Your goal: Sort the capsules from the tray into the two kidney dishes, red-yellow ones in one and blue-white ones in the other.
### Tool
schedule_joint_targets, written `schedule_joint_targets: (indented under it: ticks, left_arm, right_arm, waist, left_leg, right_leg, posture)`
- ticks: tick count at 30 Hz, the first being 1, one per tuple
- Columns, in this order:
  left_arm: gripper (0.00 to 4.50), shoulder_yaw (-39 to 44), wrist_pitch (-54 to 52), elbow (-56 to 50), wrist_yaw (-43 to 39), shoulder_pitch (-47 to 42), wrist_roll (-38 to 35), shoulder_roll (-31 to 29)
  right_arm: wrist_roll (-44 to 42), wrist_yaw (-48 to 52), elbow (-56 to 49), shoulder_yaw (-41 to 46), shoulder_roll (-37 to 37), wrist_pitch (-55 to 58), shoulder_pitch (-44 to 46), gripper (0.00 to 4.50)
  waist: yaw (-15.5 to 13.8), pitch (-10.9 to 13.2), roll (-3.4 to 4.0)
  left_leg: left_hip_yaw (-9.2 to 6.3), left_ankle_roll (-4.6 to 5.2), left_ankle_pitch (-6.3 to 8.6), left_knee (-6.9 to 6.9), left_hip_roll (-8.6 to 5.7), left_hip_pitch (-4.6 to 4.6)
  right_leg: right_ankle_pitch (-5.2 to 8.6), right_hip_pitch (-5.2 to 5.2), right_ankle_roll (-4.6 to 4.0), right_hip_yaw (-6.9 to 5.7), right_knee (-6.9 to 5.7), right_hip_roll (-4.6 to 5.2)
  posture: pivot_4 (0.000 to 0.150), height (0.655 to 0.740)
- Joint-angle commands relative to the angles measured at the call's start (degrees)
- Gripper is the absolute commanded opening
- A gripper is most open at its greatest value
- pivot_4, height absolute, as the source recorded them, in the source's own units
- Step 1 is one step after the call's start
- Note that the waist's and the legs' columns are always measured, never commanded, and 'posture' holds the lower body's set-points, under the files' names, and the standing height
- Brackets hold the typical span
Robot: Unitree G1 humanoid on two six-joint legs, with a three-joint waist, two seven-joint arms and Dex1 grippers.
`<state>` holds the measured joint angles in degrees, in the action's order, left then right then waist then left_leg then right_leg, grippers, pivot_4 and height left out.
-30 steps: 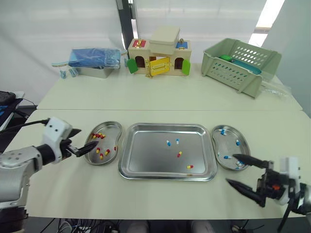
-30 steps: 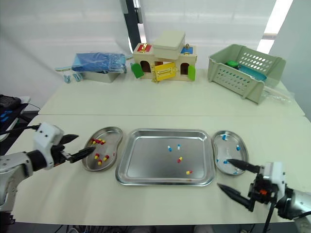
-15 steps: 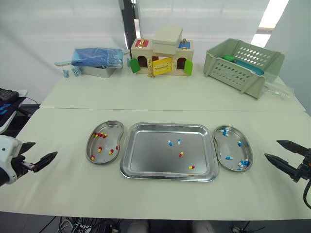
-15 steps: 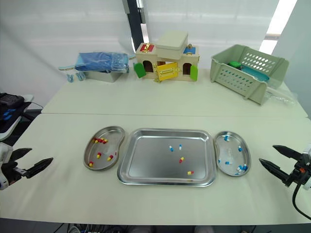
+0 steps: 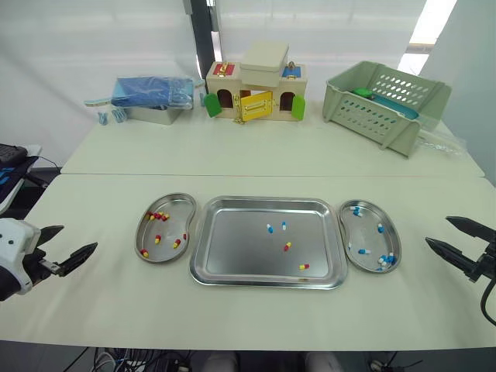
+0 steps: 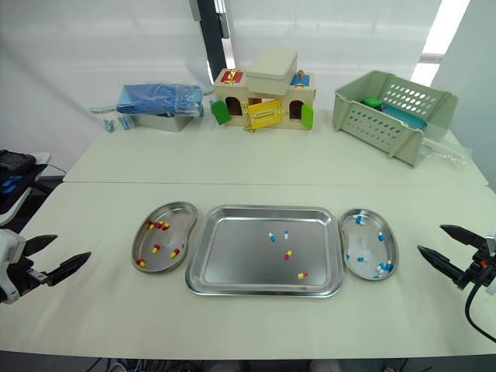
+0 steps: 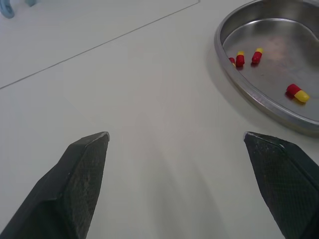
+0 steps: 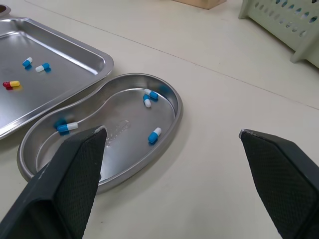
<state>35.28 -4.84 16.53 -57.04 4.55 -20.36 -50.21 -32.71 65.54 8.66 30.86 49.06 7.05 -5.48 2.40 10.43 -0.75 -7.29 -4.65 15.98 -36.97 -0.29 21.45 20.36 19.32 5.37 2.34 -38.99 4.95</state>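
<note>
The tray [image 5: 232,252] lies mid-desk [image 5: 256,155] toward the front edge, with 4 left in it: 2 blue-white capsules [image 5: 269,229] and 2 red-yellow capsules [image 5: 287,246]. The left kidney dish [image 5: 173,212] holds red-yellow ones, the right kidney dish [image 5: 366,231] blue-white. The left gripper [image 5: 77,237] hovers by the desk's left edge and the right gripper [image 5: 438,230] by its right edge, both with jaws spread, empty. This looks like a gap between picks. Next, 1 arm must reach into the tray and pinch a single capsule.

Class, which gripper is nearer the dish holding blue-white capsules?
Right. The right gripper hangs just outside the blue-white dish; the left gripper is beyond the tray and the red-yellow dish.
</note>
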Motion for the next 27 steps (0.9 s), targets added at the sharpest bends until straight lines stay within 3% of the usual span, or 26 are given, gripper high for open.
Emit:
schedule_joint_targets:
  ticks: [1, 8, 13, 19, 25, 27]
  left_arm:
    - [4.48, 0.5, -0.9, -8.3, -0.1, 2.1, -3.6, 2.2]
    - [4.48, -0.3, -1.5, -30.5, 0.8, 13.7, -10.1, 11.9]
    - [4.48, -6.3, 7.6, -43.9, -0.6, 23.3, -11.1, 23.3]
    - [4.48, -14.7, 22.1, -44.1, -0.6, 28.6, -8.0, 35.9]
    - [4.48, -20.3, 30.5, -39.0, -1.2, 32.0, -6.7, 38.9]
    - [4.48, -21.5, 32.4, -37.4, -1.5, 32.4, -6.4, 38.9]
  right_arm:
    - [-1.0, 0.4, -3.6, 1.8, 1.0, 0.3, 0.2, 4.50]
    - [-3.5, -0.4, -15.5, -0.9, 2.6, 9.7, 0.0, 4.50]
    - [-6.9, -1.0, -25.1, -5.5, 8.1, 21.3, 2.3, 4.50]
    - [-11.0, -8.6, -34.7, -16.5, 11.5, 37.2, 13.9, 4.50]
    - [-10.1, -20.1, -40.3, -29.6, 3.5, 48.1, 27.1, 4.50]
    - [-7.1, -26.1, -39.0, -36.2, -3.5, 51.5, 32.9, 4.50]
  waist:
    - [0.0, 0.0, 0.01]
    - [0.4, 0.0, 0.01]
    - [0.1, 0.0, 0.00]
    - [-0.5, 0.0, -0.01]
    - [0.0, -0.1, 0.06]
    - [0.1, 0.0, -0.06]
  left_leg:
    - [0.01, 0.00, 0.00, 0.00, 0.00, 0.00]
    - [0.06, 0.00, 0.00, -0.01, 0.02, 0.01]
    - [0.13, 0.00, 0.00, -0.04, -0.01, 0.03]
    - [0.13, 0.00, 0.00, -0.06, -0.02, 0.05]
    - [0.32, 0.22, 0.14, -0.02, -0.04, 0.43]
    - [0.31, 0.32, 0.20, -0.04, -0.04, 0.53]
  right_leg:
    - [0.00, 0.00, 0.00, 0.01, 0.00, 0.00]
    - [0.00, -0.01, 0.00, 0.06, 0.02, 0.02]
    - [0.00, -0.03, 0.01, 0.09, 0.06, 0.06]
    - [-0.01, -0.05, 0.02, 0.07, 0.10, 0.04]
    - [-0.37, 0.02, 0.30, 0.23, 1.05, 0.08]
    - [-0.37, 0.05, 0.30, 0.19, 1.19, 0.09]
  posture:
    - [0.150, 0.7400]
    - [0.150, 0.7400]
    - [0.150, 0.7400]
    - [0.150, 0.7400]
    - [0.150, 0.7400]
    - [0.150, 0.7400]
